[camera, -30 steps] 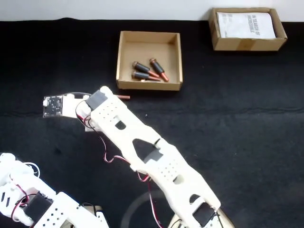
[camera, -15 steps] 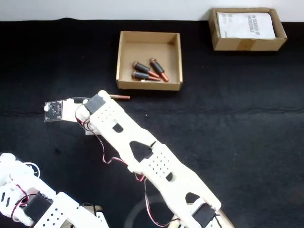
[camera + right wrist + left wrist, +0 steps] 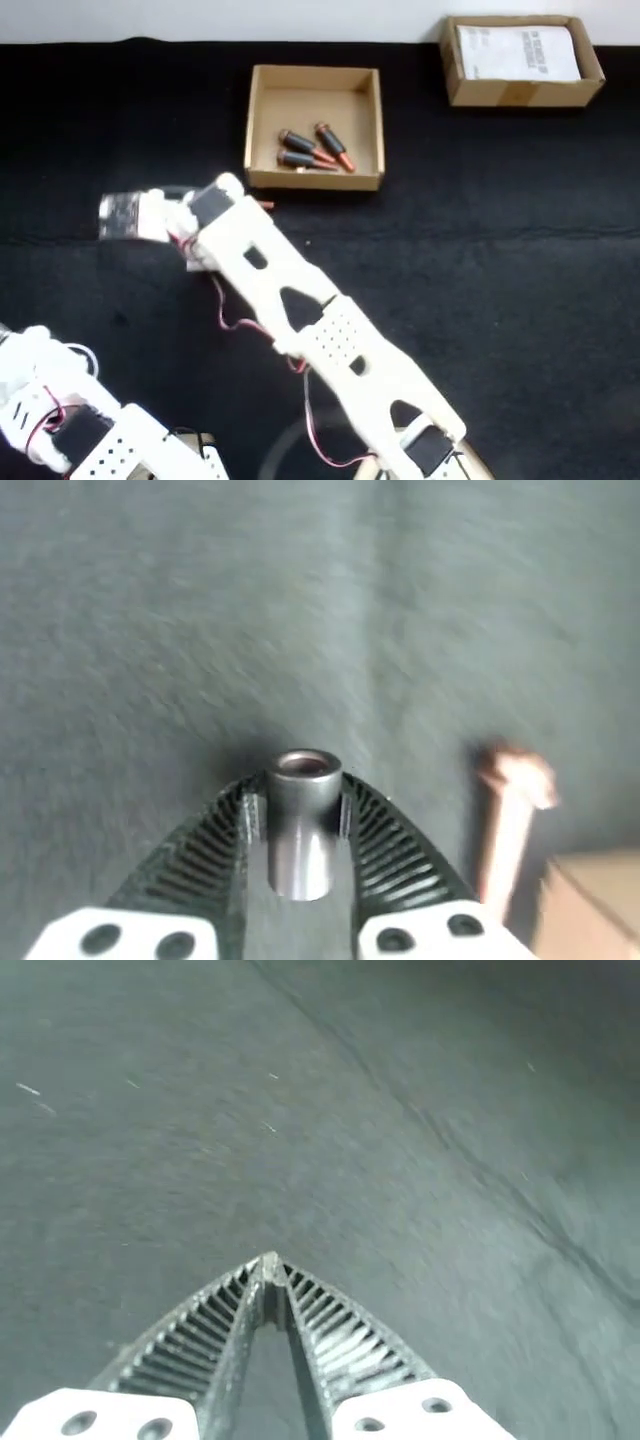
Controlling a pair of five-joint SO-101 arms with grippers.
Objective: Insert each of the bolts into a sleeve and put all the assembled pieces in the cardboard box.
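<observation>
A dark metal sleeve (image 3: pixel 302 825) stands upright between the fingers of my right gripper (image 3: pixel 300 792), which is shut on it just above the black mat. A copper bolt (image 3: pixel 510 820) lies on the mat close beside it, next to a corner of the cardboard box (image 3: pixel 590 900). From above, my right arm (image 3: pixel 260 260) stretches to the spot in front of the cardboard box (image 3: pixel 313 181), covering most of the bolt (image 3: pixel 265 204). Three assembled pieces (image 3: pixel 312 150) lie inside the box. My left gripper (image 3: pixel 268 1265) is shut on nothing, low over bare mat.
A second cardboard box (image 3: pixel 455 85) with white paper inside stands at the back right. My left arm (image 3: pixel 60 420) sits folded at the near left corner. Red wires (image 3: pixel 235 325) hang beside the right arm.
My right arm's wrist has shifted toward the cardboard box, and it now covers most of the bolt. The left arm has dropped slightly.
</observation>
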